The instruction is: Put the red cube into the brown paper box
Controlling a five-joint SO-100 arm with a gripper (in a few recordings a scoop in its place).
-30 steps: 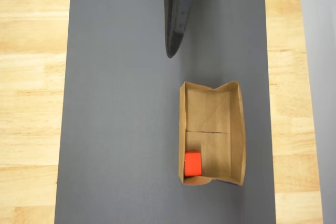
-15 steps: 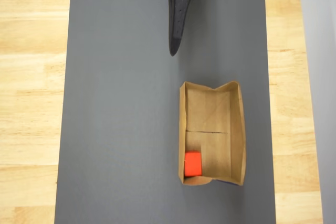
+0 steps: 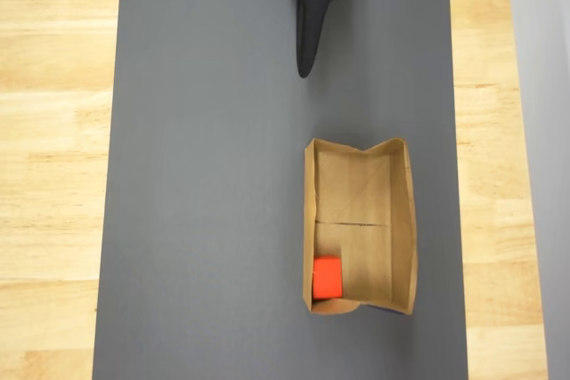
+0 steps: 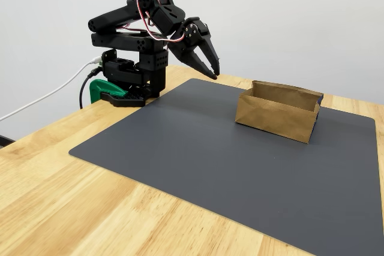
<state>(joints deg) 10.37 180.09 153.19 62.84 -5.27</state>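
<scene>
In the overhead view the red cube (image 3: 327, 277) lies inside the brown paper box (image 3: 403, 220), in the box's lower left corner against the wall. In the fixed view the box (image 4: 276, 115) stands on the right of the mat, and its near wall hides the cube. My black gripper (image 3: 305, 70) hangs near the mat's top edge, well above the box in the picture, shut with nothing in it. The fixed view has the gripper (image 4: 214, 75) raised over the mat's far edge with its fingers pointing down, left of the box.
A dark grey mat (image 3: 205, 202) covers most of the wooden table (image 3: 53, 131). The arm's base with a green clamp (image 4: 105, 91) sits at the table's far left corner. Cables run off to the left.
The gripper has drawn back toward the mat's top edge and shifted slightly right, and its outline looks narrower. The cube and box have not moved.
</scene>
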